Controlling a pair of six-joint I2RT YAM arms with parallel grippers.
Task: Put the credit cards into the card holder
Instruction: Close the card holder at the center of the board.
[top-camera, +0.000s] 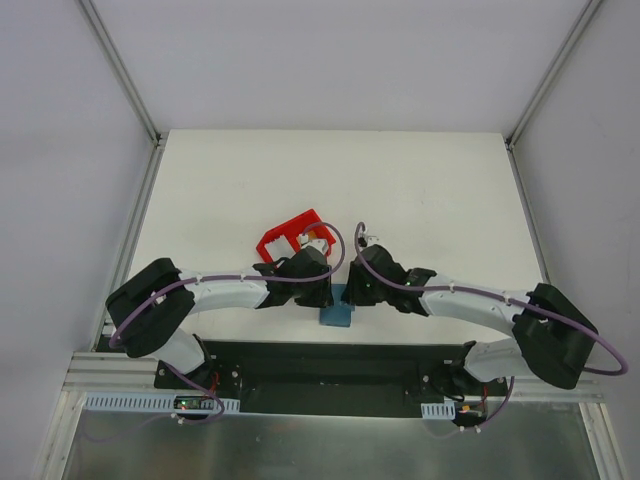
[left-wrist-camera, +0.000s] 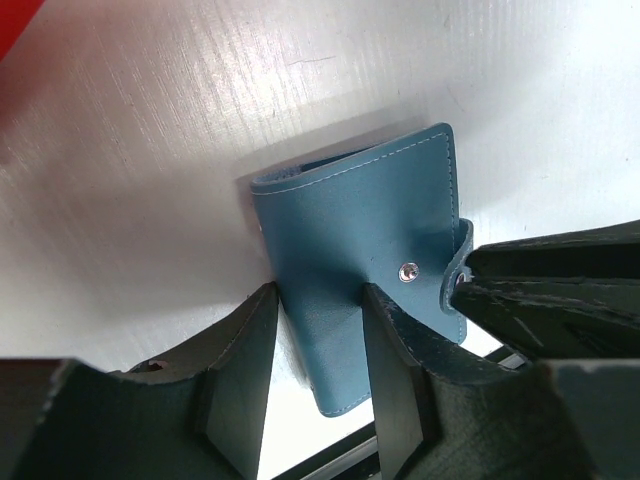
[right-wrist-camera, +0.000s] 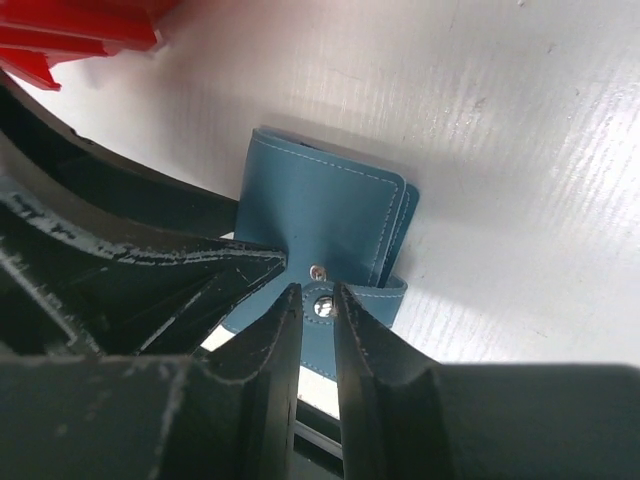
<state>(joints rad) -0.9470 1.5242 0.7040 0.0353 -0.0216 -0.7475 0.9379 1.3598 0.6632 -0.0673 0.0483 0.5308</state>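
On the white tabletop (top-camera: 420, 190), near the red bin (top-camera: 285, 238), the closed teal card holder (top-camera: 337, 312) was laid flat by the near edge, snap side up, its long axis seemingly set near to far. It was pressed from above by the half-open left fingers (left-wrist-camera: 240, 380). Its snap strap (right-wrist-camera: 372, 294), pointed rightward, was at the tips of the nearly closed right fingers (right-wrist-camera: 270, 370).

Card holder (right-wrist-camera: 330, 215) is a teal-blue leathery wallet with pale stitching and rounded corners. It's folded closed, sitting right by the table's near edge, roughly midway along it. The snap tab (right-wrist-camera: 322, 307) is popped off its stud and sticking out from the cover.
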